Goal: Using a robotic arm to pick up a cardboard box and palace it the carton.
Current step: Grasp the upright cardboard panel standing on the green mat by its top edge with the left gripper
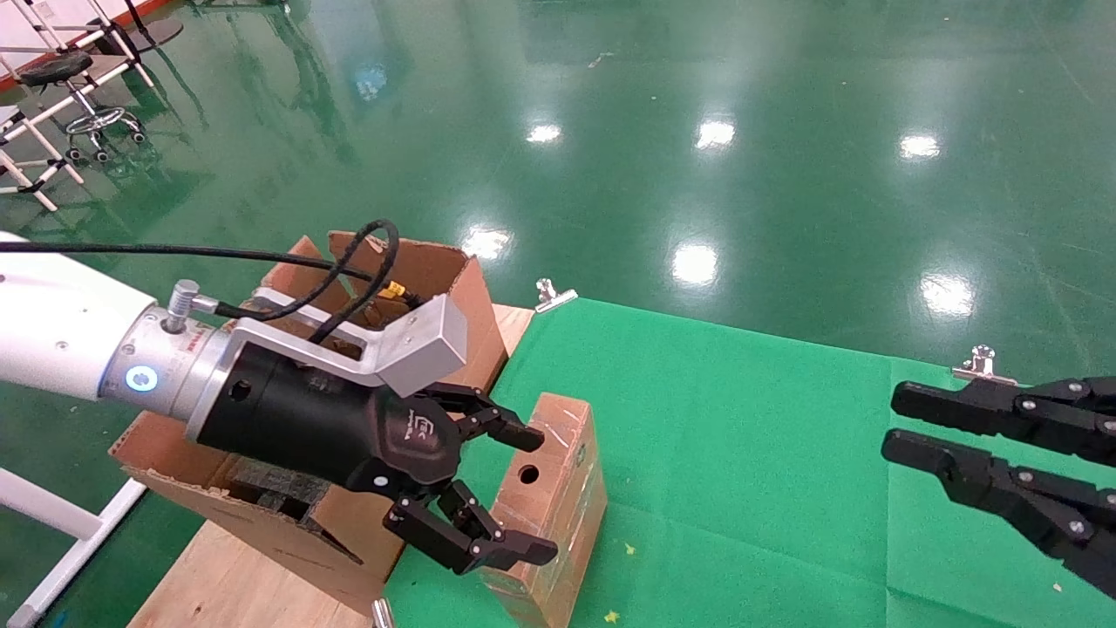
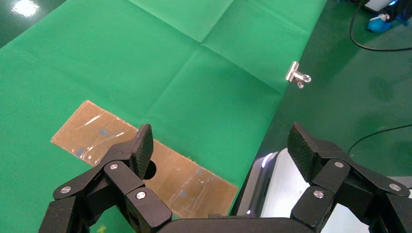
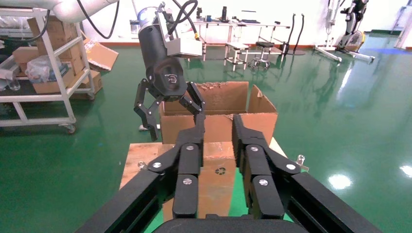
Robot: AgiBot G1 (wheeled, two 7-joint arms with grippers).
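The cardboard box [image 1: 562,510] is a slim brown oblong wrapped in clear tape, with a round hole in its top. It lies on the green cloth [image 1: 750,453] just right of the carton [image 1: 449,270]. The carton is large and open, with black foam inside. The robotic arm's left gripper [image 1: 534,494] hangs open over the box's near end with nothing between its fingers. In the left wrist view the box [image 2: 182,182] lies below, mostly under one finger of the gripper [image 2: 221,145]. My right gripper [image 1: 898,422] is nearly shut at the right, away from the box.
Metal clips [image 1: 554,295] [image 1: 981,362] pin the cloth's far edge. A bare wooden board [image 1: 253,576] carries the carton at the table's left end. Glossy green floor surrounds the table. A stool [image 1: 78,96] and white frames stand at the far left.
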